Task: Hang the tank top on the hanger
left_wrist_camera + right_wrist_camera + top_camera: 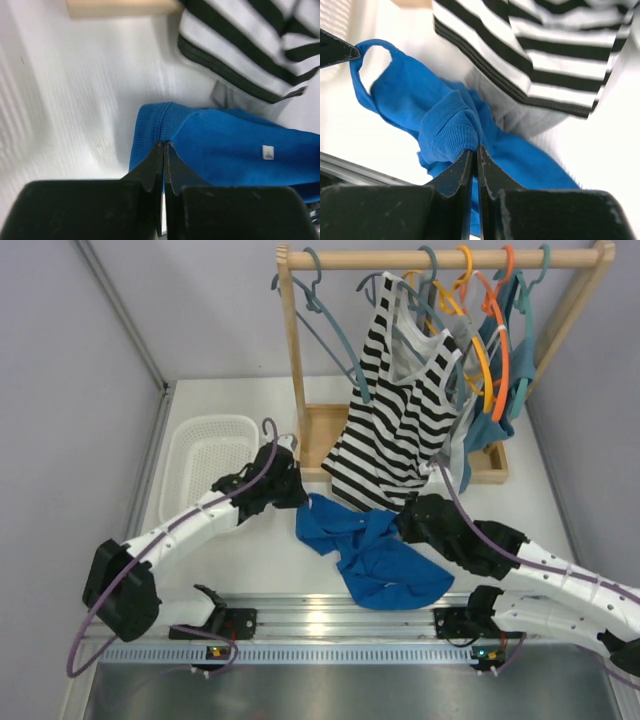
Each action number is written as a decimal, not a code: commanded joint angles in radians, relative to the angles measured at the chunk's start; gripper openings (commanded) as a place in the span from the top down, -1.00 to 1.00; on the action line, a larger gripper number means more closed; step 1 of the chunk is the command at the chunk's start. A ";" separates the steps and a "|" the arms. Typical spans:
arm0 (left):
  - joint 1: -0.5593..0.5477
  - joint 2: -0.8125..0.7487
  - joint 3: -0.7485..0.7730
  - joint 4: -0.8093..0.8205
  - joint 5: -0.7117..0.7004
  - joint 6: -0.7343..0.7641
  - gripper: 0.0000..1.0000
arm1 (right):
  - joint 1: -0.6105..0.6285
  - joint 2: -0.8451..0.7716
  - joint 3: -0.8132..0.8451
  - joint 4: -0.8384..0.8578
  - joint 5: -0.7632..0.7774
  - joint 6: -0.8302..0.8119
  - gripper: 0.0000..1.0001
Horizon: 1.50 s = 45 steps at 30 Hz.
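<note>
The royal-blue tank top (pixel 372 552) lies crumpled on the white table in front of the rack, lifted slightly at two corners. My left gripper (pixel 300 498) is shut on its ribbed left edge (pixel 155 122); the tips (pixel 164 144) pinch the fabric. My right gripper (pixel 403 523) is shut on a bunched ribbed fold (pixel 451 127) at the top's right side, tips (pixel 475 148) closed on it. The left fingertip (pixel 340 50) holds a strap loop in the right wrist view. The empty slate-blue hanger (pixel 335 335) hangs at the left end of the rail.
A wooden rack (pixel 292 370) with a tray base stands at the back. The striped top (pixel 400 410) hangs low over the tank top. Yellow (pixel 455 300) and orange (pixel 500 350) hangers and a teal top (pixel 490 425) hang at the right. A white basket (pixel 210 455) sits left.
</note>
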 commanded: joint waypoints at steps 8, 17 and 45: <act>0.000 -0.258 0.231 -0.107 -0.174 0.044 1.00 | -0.066 0.079 0.375 -0.037 0.063 -0.190 0.91; 0.002 -0.261 0.657 -0.173 -0.326 0.146 1.00 | -0.132 0.382 0.970 -0.092 0.044 -0.448 0.99; -0.239 -0.328 -0.318 0.139 -0.164 -0.284 1.00 | -0.177 -0.118 -0.226 0.172 -0.252 -0.005 0.49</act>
